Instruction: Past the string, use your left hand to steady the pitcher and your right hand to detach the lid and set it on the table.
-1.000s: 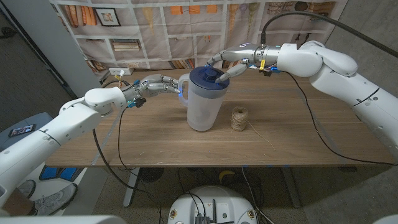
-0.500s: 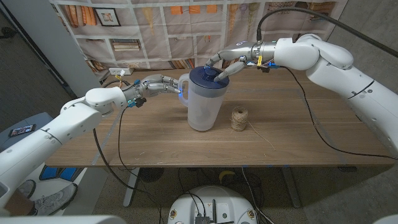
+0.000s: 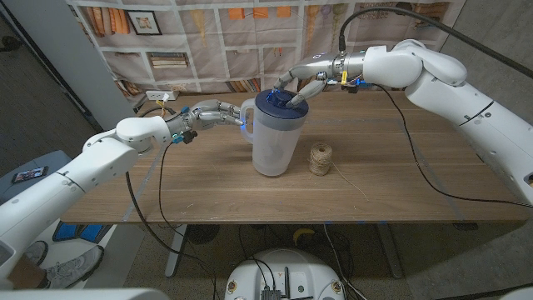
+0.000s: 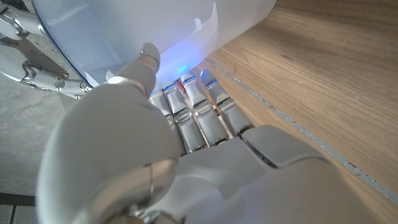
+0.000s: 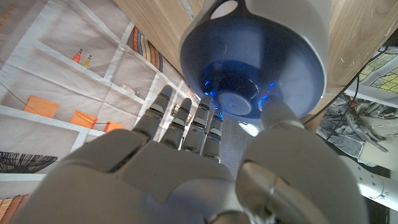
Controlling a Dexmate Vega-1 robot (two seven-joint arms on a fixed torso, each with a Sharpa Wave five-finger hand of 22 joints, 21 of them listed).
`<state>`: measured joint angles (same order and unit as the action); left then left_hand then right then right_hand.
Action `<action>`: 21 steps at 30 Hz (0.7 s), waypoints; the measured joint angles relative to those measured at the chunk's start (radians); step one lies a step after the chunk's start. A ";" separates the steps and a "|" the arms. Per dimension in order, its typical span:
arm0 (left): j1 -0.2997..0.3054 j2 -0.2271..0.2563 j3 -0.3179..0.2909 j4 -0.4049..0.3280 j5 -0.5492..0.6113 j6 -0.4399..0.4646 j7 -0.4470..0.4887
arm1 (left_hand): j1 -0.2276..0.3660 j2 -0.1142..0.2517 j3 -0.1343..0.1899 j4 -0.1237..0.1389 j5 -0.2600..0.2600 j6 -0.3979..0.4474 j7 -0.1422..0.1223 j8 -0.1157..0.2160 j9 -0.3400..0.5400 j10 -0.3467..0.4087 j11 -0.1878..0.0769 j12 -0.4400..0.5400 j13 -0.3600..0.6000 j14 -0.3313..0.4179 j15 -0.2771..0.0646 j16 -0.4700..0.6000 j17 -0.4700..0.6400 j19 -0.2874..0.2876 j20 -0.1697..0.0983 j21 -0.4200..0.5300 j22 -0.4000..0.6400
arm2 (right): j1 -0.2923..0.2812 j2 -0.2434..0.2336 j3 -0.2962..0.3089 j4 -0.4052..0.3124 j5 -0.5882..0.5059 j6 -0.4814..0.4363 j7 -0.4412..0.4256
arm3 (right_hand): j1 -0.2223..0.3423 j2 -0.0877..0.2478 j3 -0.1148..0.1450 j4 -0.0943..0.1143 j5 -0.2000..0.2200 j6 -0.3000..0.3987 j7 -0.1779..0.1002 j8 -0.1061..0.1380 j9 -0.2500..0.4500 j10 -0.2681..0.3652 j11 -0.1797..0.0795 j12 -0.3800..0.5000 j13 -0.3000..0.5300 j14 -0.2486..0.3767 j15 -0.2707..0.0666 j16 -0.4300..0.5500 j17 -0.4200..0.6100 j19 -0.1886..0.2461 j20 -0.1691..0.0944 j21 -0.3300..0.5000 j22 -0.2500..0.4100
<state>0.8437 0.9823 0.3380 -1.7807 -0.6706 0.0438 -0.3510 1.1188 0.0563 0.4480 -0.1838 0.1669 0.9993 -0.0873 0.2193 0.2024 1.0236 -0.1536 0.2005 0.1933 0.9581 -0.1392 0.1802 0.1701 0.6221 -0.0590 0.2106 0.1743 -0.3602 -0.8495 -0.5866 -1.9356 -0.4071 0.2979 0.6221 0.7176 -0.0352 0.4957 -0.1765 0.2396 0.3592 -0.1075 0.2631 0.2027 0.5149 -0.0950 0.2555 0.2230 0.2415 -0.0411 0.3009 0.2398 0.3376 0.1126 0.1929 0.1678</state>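
Translucent white plastic made up the pitcher (image 3: 272,143), which stood upright on the wooden worktop (image 3: 208,187), just beside the ball of string (image 3: 320,158) and on its left side. You had your left hand (image 3: 215,113) at the pitcher's handle side, fingers (image 4: 198,112) laid together and closed on the handle, so the body could not turn or slide when the top was pulled. Whether they wrapped fully round the handle I cannot tell. Your right hand (image 3: 301,81) came in over the pitcher from the side away from the left hand, and was about to pinch the central knob of the dark blue lid (image 3: 280,104) between thumb and fingers (image 5: 186,118). That lid sat on the pitcher's rim, not yet detached. By my judgement, you were almost set for the lift, with bare worktop near the pitcher for setting it down.
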 measured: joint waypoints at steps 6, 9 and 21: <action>-0.001 0.000 0.001 -0.001 0.000 0.003 0.000 | 0.000 0.000 -0.004 0.004 0.001 0.000 0.000 0.004 0.000 0.000 0.000 0.000 0.000 0.000 0.000 -0.001 0.006 0.000 0.000 0.000 0.000 | 0.009 0.004 -0.005 0.006 -0.001 0.006 0.005 | 0.005 0.005 0.000 0.000 0.000 0.022 -0.003 0.011 0.000 0.019 -0.018 0.000 0.000 0.014 -0.001 0.007 0.000 0.000 0.000 0.000 0.000; -0.003 0.000 0.002 -0.001 0.000 0.005 -0.001 | 0.000 0.000 -0.004 0.004 0.001 0.000 0.000 0.004 0.000 0.000 0.000 0.000 0.000 0.000 0.000 0.002 0.006 0.000 0.000 0.000 0.000 | 0.013 0.006 -0.007 0.010 -0.005 0.009 0.006 | 0.005 0.005 0.000 0.000 0.000 0.037 -0.013 0.014 0.000 0.036 -0.021 0.004 0.000 0.027 -0.002 0.013 0.000 0.004 -0.004 0.000 0.000; -0.013 -0.003 0.008 -0.001 0.001 0.011 -0.007 | 0.000 0.000 -0.004 0.004 0.001 0.000 0.000 0.004 0.000 0.000 0.000 0.000 0.004 0.005 0.001 0.002 0.006 0.000 0.000 0.000 0.000 | 0.022 0.010 -0.007 0.028 -0.009 0.016 0.001 | 0.021 -0.011 -0.017 0.009 -0.022 0.133 -0.025 0.053 0.000 0.121 -0.055 0.011 -0.004 0.082 0.000 0.045 0.004 0.032 -0.011 0.000 0.000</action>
<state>0.8311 0.9796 0.3461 -1.7821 -0.6691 0.0548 -0.3585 1.1188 0.0563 0.4443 -0.1802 0.1678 0.9993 -0.0873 0.2235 0.2024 1.0234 -0.1538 0.2003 0.1968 0.9633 -0.1380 0.1819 0.1757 0.6220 -0.0590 0.2106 0.1743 -0.3381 -0.8398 -0.5938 -1.9081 -0.4157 0.3140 0.6235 0.7386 -0.0458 0.4783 -0.1677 0.2175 0.4922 -0.1325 0.3156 0.2024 0.6355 -0.1499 0.2665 0.2189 0.3238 -0.0412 0.3458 0.2443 0.3699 0.1017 0.1929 0.1678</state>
